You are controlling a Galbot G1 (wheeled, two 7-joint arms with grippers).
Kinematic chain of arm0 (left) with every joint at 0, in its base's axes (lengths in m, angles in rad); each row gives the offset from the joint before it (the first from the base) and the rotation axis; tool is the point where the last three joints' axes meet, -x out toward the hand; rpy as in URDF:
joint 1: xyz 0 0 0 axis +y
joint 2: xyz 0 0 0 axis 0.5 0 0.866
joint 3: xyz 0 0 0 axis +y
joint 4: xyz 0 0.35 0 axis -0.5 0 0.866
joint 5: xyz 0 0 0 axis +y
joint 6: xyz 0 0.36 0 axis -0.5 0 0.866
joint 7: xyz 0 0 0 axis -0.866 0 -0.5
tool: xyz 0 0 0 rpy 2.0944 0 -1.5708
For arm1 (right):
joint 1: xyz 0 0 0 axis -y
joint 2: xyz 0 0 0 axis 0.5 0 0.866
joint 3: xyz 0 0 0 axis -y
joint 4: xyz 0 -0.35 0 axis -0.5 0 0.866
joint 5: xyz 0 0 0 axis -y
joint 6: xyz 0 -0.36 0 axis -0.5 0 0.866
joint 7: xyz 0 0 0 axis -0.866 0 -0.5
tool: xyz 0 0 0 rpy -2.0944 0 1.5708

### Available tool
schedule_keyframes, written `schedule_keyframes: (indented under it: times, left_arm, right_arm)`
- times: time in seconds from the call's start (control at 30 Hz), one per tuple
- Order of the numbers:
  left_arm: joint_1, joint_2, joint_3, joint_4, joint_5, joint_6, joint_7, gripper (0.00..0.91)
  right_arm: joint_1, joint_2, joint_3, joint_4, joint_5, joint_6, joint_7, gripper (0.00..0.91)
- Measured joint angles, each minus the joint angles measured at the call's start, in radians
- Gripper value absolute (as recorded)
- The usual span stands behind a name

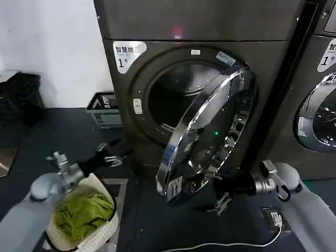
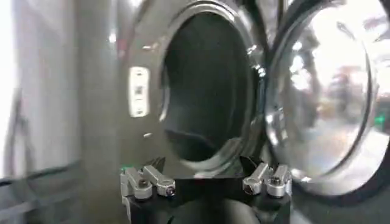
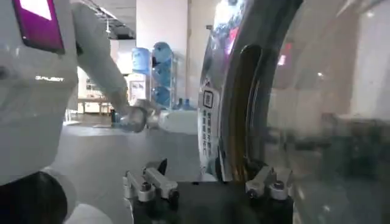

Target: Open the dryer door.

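Door: the dryer door (image 1: 207, 134) stands swung out from the dryer (image 1: 157, 63), hinged at its 3 o'clock side; we see its chrome rim and the dark glass centre turned toward 7 o'clock of the head view.
Opening: the round drum opening (image 1: 181, 97) is uncovered, dark inside (we also see it in the left wrist view, with the door (image 2: 323, 97) beside it).
Sticker: a small white sticker (image 1: 175, 187) sits on the rim near the lowest point of the door.
Right gripper: the right gripper (image 1: 223, 202) is at 5 o'clock, just under the lower edge of the door; in its wrist view its fingers (image 3: 268, 181) are spread apart with the door rim (image 3: 234, 103) near them, and we cannot tell if they touch it.
Left gripper: the left gripper (image 1: 113, 155) is at 8 o'clock, low before the dryer, fingers apart and holding nothing.
Basket: a white basket (image 1: 102, 231) with green cloth (image 1: 84, 215) is at 7 o'clock, under the left arm.
Neighbour: another machine (image 1: 320, 105) stands at 3 o'clock.
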Motion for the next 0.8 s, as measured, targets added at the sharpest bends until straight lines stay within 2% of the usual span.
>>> schedule_keyframes:
  times: [0.4, 0.53, 0.8]
  left_arm:
    - [-0.181, -0.068, 0.241, 0.048, -0.013, -0.003, 0.118, 0.907]
    - [-0.218, -0.088, 0.304, 0.053, -0.010, -0.006, 0.138, 0.907]
    - [-0.272, -0.137, 0.399, 0.064, 0.004, -0.024, 0.146, 0.907]
  right_arm:
    - [-0.152, 0.059, 0.313, -0.059, -0.005, 0.018, 0.001, 0.907]
    - [-0.212, 0.079, 0.448, -0.082, -0.001, 0.042, 0.010, 0.907]
    - [-0.318, 0.137, 0.692, -0.111, -0.004, 0.047, 0.099, 0.907]
